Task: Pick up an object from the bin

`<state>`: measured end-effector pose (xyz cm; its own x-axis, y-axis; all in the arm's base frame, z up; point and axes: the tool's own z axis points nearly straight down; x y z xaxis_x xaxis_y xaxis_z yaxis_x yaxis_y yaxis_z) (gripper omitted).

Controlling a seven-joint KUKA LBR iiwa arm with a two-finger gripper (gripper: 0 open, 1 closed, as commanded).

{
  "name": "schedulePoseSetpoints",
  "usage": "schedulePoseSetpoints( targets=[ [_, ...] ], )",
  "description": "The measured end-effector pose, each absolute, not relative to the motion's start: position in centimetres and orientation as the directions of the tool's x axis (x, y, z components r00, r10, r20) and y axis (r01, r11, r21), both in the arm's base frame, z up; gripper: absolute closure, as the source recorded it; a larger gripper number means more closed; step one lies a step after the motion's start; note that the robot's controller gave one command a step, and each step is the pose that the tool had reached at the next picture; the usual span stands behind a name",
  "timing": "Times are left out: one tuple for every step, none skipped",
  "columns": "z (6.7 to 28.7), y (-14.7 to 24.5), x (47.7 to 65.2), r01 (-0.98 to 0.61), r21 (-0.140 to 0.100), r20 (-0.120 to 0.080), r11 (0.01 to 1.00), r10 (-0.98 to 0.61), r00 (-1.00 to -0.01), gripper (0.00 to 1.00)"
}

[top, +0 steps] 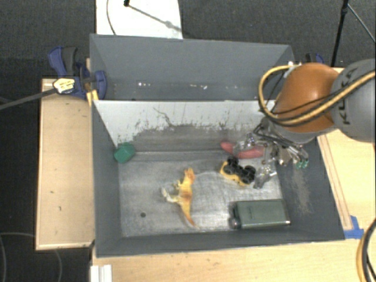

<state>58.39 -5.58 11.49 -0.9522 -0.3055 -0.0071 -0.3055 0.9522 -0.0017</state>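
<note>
Your gripper (262,170) sits low in the right rear of the bin (194,69). The yellow-and-black toy (235,173) lies just beside it, toward the bin's middle. You cannot tell whether the gripper is released or clenched. A pink piece (247,152) lies close behind.

A robot lab's test rig, as we saw it from above.

We took it for a research lab rather than a home or a shop. A grey metal bin (194,69) sat at mid-frame on a light wooden base and held a few small toys (184,194). An industrial robot arm (359,101) with an orange cover (305,93) and looped cables (263,90) reached in from the right. A loose cable (23,100) ran across the floor at the left, and a black stand pole (342,28) rose at the upper right.
</note>
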Motion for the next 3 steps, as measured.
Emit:
schedulePoseSetpoints(
  targets=[
    [9.6, -5.5, 57.7, -0.308, 0.002, 0.001, 0.951, -0.308, -0.951, 0.00],
    [7.5, -6.5, 59.6, -0.490, -0.007, -0.011, 0.871, -0.490, -0.871, 1.00],
    [7.5, -6.5, 59.6, -0.490, -0.007, -0.011, 0.872, -0.490, -0.872, 1.00]
  ],
)
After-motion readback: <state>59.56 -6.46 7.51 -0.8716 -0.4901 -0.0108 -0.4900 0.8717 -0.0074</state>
